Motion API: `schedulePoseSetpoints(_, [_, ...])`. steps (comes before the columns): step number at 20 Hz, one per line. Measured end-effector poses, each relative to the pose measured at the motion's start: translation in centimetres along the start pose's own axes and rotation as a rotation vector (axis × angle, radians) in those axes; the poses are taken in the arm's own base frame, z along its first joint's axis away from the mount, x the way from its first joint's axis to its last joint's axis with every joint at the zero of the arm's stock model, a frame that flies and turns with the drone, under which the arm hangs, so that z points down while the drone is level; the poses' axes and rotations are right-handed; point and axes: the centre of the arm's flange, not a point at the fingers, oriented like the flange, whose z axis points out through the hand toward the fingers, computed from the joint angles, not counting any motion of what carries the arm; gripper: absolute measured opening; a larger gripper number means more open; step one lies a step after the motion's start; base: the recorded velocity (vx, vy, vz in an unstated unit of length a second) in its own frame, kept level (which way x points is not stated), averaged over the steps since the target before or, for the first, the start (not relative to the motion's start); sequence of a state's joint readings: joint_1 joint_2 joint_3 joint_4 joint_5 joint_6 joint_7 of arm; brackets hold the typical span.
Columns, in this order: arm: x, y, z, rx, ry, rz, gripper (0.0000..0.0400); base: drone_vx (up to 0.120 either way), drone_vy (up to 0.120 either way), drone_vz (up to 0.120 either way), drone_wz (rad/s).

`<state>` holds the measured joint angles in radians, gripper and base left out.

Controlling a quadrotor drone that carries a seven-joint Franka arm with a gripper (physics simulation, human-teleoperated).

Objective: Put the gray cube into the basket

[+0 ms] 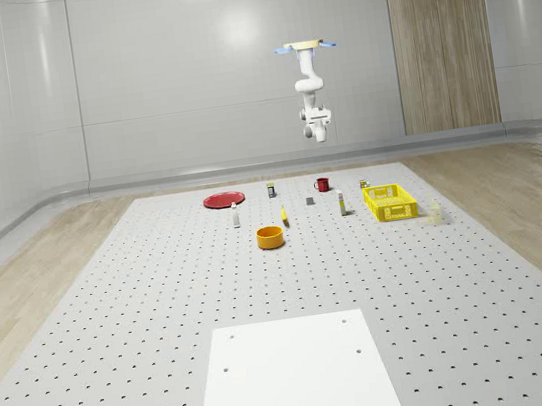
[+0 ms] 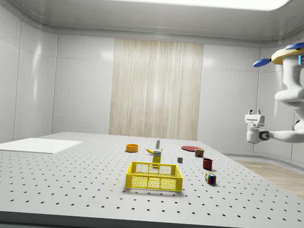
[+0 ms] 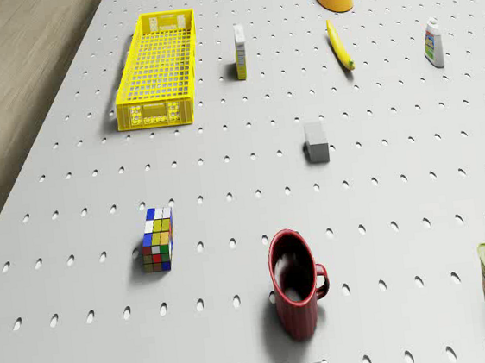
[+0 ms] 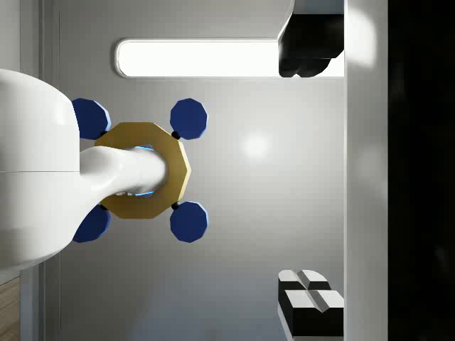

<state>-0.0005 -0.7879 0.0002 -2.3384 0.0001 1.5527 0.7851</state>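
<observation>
**Hovering high over the far counter edge**

Broad pegboard counter (image 1: 115,316), pale gray and evenly dotted with holes, wide bare stretches all around. Drone (image 2: 297,51) hovering high above the far edge, near the red mug (image 3: 295,284). Claw (image 2: 255,114) aloft, pointed upward, fingers (image 4: 309,295) set wide apart, empty. Yellow mesh basket (image 3: 158,69), rectangular, near the wood-floor side. Small matte gray cube (image 3: 315,141) on open counter between mug and basket, touching nothing.
</observation>
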Motion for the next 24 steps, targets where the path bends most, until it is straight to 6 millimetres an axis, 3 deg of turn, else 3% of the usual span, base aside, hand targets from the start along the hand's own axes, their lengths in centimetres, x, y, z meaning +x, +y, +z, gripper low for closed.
schedulePoseSetpoints(4, [-0.2, 0.3, -3.0, 0.002, 0.002, 0.000, 0.0400, 0.010, -0.090, 0.000, 0.000])
schedulePoseSetpoints(12, [-0.1, 0.1, -7.5, 0.007, 0.007, 0.000, 0.0400, 0.120, -0.120, 0.000, 0.000])
schedulePoseSetpoints(24, [0.0, 0.0, -9.2, 0.013, 0.013, 0.000, 0.0400, 0.120, -0.120, 0.000, 0.000])
